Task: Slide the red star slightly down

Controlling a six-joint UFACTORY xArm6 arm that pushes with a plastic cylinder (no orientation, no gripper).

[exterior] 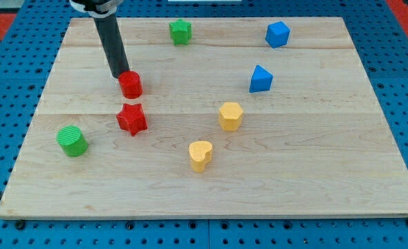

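on the blue pegboard lay the worktop (pixel 211 173), a pale wooden board that filled most of the view. from the view's top left the rod (pixel 111 41) slanted down, and my tip (pixel 123 75) sat at the upper-left edge of the red cylinder (pixel 131 84), touching it or nearly so. no pincer was fitted on this arm, so nothing could be said of one spread or pressed together; the rod only pushed.

the red star (pixel 132 118), the thing to be moved, lay just below the red cylinder, near it but apart, left of the board's middle. i judged that the tip was placed above both reds so that a push toward the view's bottom might act along that line; but with the cylinder between the tip and the star, the cylinder would be driven first, and it could knock the star aside rather than straight down. a cleaner way would be to go round and set the tip on the star's upper edge.

the green cylinder (pixel 72 141) stood to the lower left of the star, well apart. the yellow hexagon (pixel 230 115) and yellow heart (pixel 200 155) lay to its right, out of the path. the green star (pixel 180 32), blue cube (pixel 277 34) and blue wedge (pixel 261 79) lay far off near the top.
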